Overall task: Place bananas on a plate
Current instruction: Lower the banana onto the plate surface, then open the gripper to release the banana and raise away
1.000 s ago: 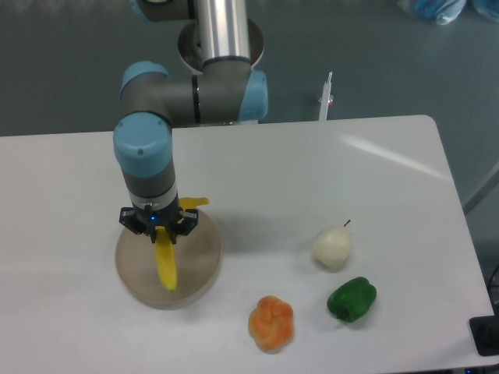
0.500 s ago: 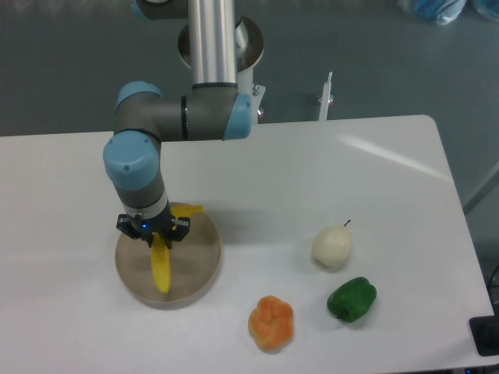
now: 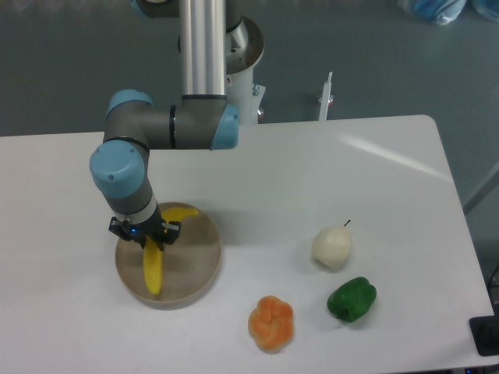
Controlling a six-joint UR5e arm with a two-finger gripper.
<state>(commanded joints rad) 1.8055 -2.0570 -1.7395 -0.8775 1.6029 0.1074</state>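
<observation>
The bright yellow banana lies inside the round beige-tan plate at the left front of the white table. Its one end points to the front and its other end curves up to the right behind the gripper. My gripper is directly over the banana's middle, pointing straight down. Its fingers show on either side of the banana, nearly closed, and seem to still hold the banana.
A whitish pear stands right of the plate. A green pepper and an orange lumpy fruit lie near the table's front edge. The arm's base is behind the table.
The gripper and the banana have moved a little to the left and lower over the plate. The banana now sits further to the plate's left side.
</observation>
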